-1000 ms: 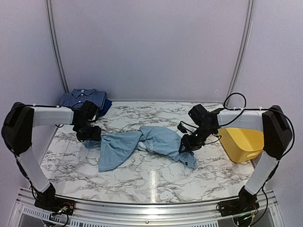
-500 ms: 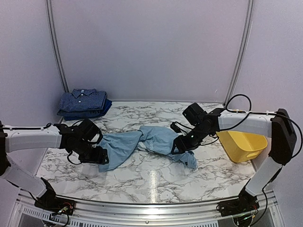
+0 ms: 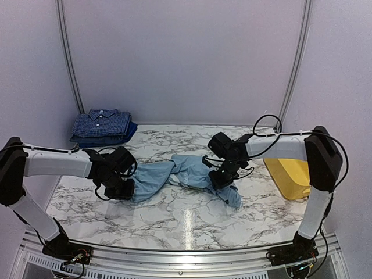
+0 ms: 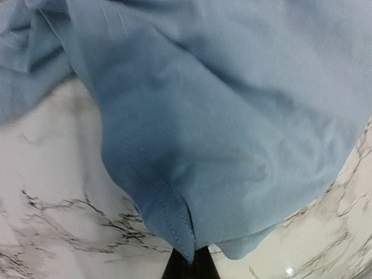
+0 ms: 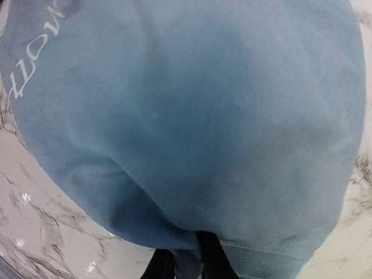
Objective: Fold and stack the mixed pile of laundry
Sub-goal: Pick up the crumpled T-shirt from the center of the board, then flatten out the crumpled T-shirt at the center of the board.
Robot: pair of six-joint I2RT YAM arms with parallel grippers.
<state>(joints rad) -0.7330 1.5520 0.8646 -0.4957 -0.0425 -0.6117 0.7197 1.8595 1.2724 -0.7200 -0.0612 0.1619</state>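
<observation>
Clamping opposite edges of the light-blue T-shirt, left gripper and right gripper sit low on marble table.

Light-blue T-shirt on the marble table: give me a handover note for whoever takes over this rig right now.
Left gripper: shut on the hem at the left end of the crumpled light-blue cotton T-shirt.
Right gripper: shut on its right part.
The T-shirt lies bunched midway on the white marble table.
Done: navy checked button-up shirt folded atop a dark-blue piece, far-left corner.
Left: spread, fold and stack the T-shirt.
</observation>
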